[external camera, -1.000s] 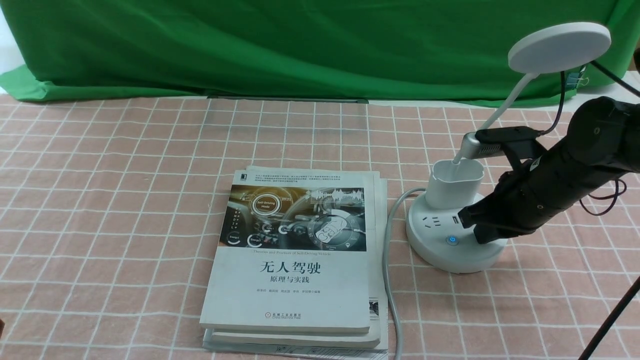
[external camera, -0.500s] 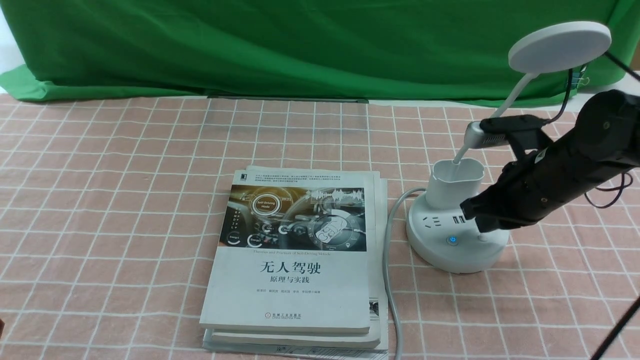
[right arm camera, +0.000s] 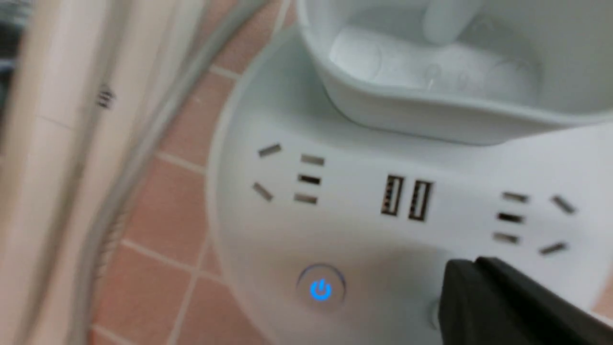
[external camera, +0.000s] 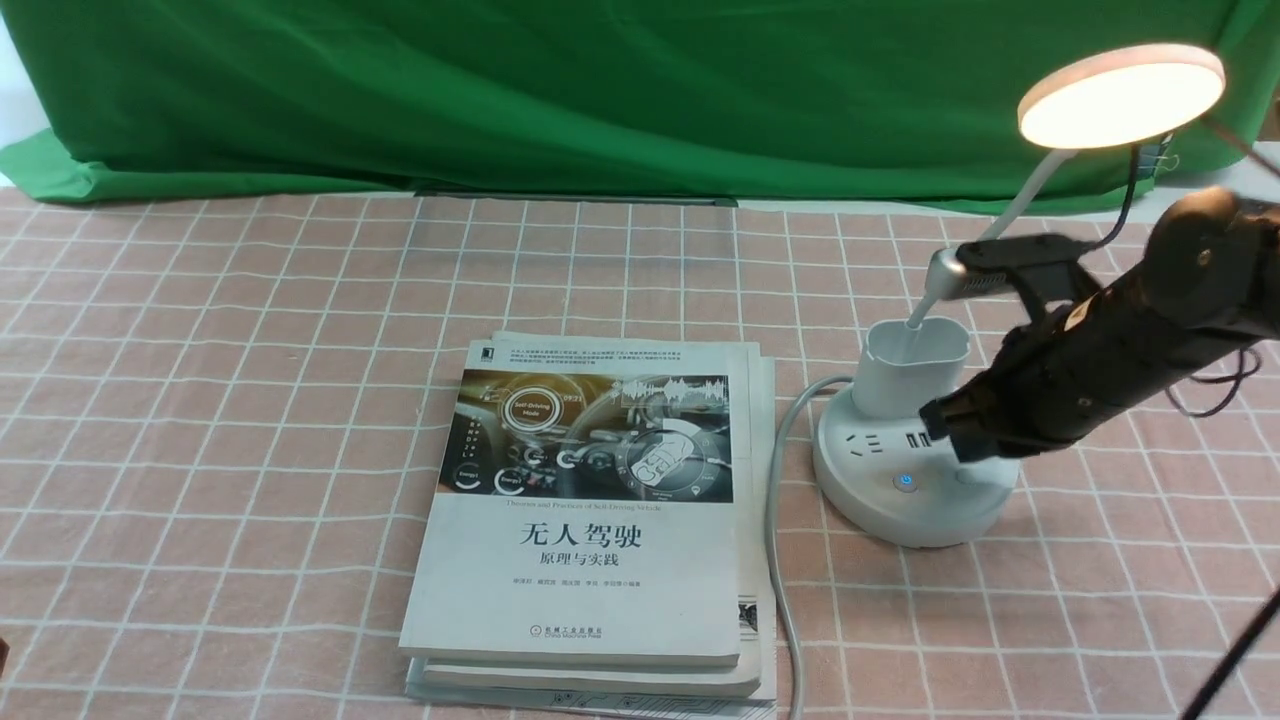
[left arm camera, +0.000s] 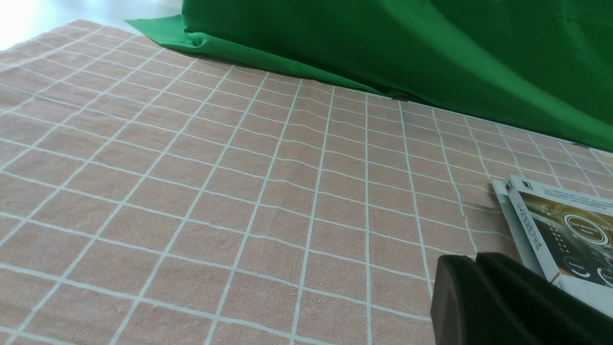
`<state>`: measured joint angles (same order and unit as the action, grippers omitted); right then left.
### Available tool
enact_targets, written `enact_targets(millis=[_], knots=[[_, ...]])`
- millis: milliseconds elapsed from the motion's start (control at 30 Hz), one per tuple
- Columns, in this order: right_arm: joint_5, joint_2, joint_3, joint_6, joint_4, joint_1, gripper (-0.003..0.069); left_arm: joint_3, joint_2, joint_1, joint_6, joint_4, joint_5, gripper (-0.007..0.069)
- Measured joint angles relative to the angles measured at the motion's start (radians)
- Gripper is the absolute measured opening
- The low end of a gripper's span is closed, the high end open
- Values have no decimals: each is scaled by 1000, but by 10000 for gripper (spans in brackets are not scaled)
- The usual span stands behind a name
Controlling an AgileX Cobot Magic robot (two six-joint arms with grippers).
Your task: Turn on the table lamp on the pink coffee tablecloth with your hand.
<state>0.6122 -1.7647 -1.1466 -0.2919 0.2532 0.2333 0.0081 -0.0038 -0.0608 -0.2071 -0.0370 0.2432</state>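
The white table lamp (external camera: 905, 470) stands at the right on the pink coffee tablecloth (external camera: 250, 400). Its disc head (external camera: 1120, 95) glows warm yellow. The base shows sockets, two USB ports and a blue-lit power button (external camera: 905, 481), also seen in the right wrist view (right arm camera: 320, 290). My right gripper (external camera: 950, 432) is shut, its tip just above the base right of the blue button, over the edge of a second round button (right arm camera: 435, 314). My left gripper (left arm camera: 471, 261) is shut, low over the cloth beside the book; it is out of the front view.
A stack of books (external camera: 590, 520) lies mid-table, left of the lamp. The lamp's grey cord (external camera: 780, 560) runs along the books' right edge to the front. A green backdrop cloth (external camera: 600, 90) hangs at the back. A black rod (external camera: 1225, 655) crosses the right front corner.
The lamp head has lit up; it was dark in both earlier frames. My right gripper rose from pressing on the base and drew back slightly.
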Motion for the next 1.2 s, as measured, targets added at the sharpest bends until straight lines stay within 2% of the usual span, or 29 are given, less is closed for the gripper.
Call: enact_targets(millis=[333, 567, 833, 1200], knots=[[107, 144, 23, -11, -1, 0, 33, 0, 0, 0, 0, 1, 0, 19], [113, 359, 199, -1, -1, 0, 33, 0, 0, 0, 0, 2, 0, 19], [119, 671, 406, 73, -1, 0, 35, 0, 0, 0, 1, 3, 0, 19], [96, 904, 436, 96, -1, 0, 64, 0, 0, 0, 0, 3, 0, 19]])
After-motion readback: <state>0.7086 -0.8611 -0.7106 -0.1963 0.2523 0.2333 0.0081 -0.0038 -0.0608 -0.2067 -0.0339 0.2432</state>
